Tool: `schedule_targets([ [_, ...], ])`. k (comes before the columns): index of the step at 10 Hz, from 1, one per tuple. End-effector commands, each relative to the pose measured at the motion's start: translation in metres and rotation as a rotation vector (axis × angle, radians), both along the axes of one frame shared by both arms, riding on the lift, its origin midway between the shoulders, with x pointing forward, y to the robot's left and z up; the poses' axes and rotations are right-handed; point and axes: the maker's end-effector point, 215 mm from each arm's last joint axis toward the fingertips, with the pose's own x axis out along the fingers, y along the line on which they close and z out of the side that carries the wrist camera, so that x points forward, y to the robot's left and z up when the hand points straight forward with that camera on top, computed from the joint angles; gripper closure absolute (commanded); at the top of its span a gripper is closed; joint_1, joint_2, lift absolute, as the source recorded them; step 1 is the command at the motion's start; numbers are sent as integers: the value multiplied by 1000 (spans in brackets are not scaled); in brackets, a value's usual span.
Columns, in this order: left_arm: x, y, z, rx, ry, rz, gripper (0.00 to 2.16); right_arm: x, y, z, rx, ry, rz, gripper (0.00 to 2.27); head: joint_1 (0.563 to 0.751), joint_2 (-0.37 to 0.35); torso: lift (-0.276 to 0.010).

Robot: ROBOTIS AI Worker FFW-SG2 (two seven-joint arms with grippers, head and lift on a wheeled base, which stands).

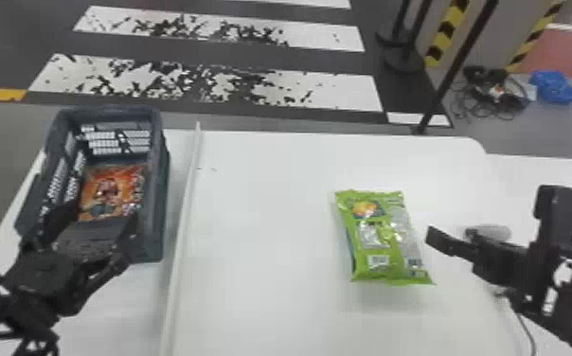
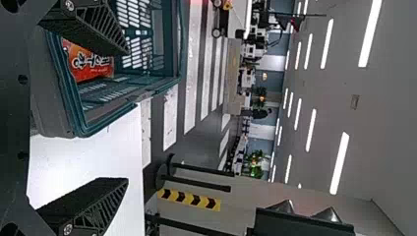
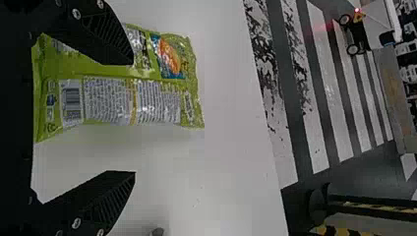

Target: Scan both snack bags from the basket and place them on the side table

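- The green bag (image 1: 384, 239) lies flat on the big white table (image 1: 261, 227); the orange bag (image 1: 112, 191) is down in the basket (image 1: 155, 203); so one bag is out and one is in
- The right gripper (image 3: 133, 118) is by the green bag, its two fingers spread wide; it holds nothing; one finger is over the bag's side
- The left gripper (image 2: 128, 116) is at the near end of the basket; its fingers are far apart too, and it holds nothing
- I think the job now is to deal with the green bag; its striped code (image 3: 72, 102) faces up; I can't tell if it is scanned
- Next, the right gripper should go to the scanner, grasp it and scan the green bag where it lies; the left one needs to go deeper for the orange bag
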Motion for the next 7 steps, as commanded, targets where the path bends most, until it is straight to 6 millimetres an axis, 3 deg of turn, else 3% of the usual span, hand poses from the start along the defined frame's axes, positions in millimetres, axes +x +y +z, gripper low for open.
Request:
schedule_targets([
  [1,-1,2,-2,0,2,2,83,-10,-47,-10,-24,9,-73,140,695,-156,-75],
  [4,0,2,-3,4,2,2,83,-17,-118,-8,-105,-9,-123,140,695,-266,-75],
  [7,-1,3,-6,2,8,1,83,-13,-144,-21,-79,30,-87,140,695,-339,-75],
])
